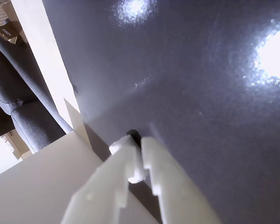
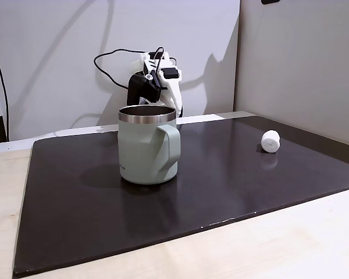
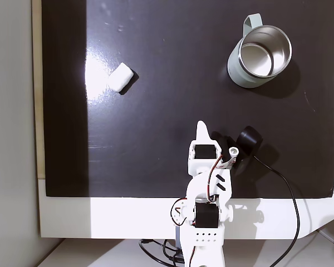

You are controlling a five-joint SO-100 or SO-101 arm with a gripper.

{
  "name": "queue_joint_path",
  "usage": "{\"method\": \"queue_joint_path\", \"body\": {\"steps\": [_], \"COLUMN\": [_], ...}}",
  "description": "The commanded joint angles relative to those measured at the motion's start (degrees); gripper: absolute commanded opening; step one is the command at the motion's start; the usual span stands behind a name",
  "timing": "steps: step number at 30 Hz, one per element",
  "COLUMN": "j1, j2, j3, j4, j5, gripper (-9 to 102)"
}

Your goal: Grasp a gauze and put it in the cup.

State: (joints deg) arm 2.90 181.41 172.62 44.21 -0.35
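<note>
The gauze (image 3: pixel 120 77) lies on its side toward the left of the dark mat (image 3: pixel 156 139) in the top-down fixed view, a small white roll sitting in a bright patch of glare, free of everything and well apart from both arm and mug. Moving rightward in that view, the white arm (image 3: pixel 205 211) reaches up from the bottom edge of the mat, its fingers (image 3: pixel 201 129) ending in a pale tip that points toward the mat's middle; a black camera module (image 3: pixel 247 138) hangs just to the right of the wrist, with a black cable (image 3: pixel 289 194) trailing off toward the lower right. Farther right and higher, the cup (image 3: pixel 236 69) stands upright near the mat's top right corner, its steel rim open to the camera and its green handle turned toward the top edge. In the low fixed view the order flips: the cup (image 2: pixel 148 145) stands left of centre with its handle to the right, the arm (image 2: pixel 154 78) rises behind it, and the gauze (image 2: pixel 270 141) rests far to the right on the mat (image 2: pixel 221 192), which lies on a pale wooden surface (image 2: pixel 279 244). The wrist view shows the fingers (image 1: pixel 137 161) drawn nearly together above the glossy mat (image 1: pixel 200 93), clenched with nothing between them.
</note>
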Motion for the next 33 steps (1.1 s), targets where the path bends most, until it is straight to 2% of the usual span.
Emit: {"method": "queue_joint_path", "body": {"steps": [1, 24, 33], "j1": [-0.6, -1.1, -6.2], "j2": [0.7, 0.7, -3.3], "j3": [-0.4, -0.4, -10.5], "j4": [-1.7, -1.9, 1.5], "j5": [-0.7, -1.4, -1.3], "gripper": [0, 0, 0]}}
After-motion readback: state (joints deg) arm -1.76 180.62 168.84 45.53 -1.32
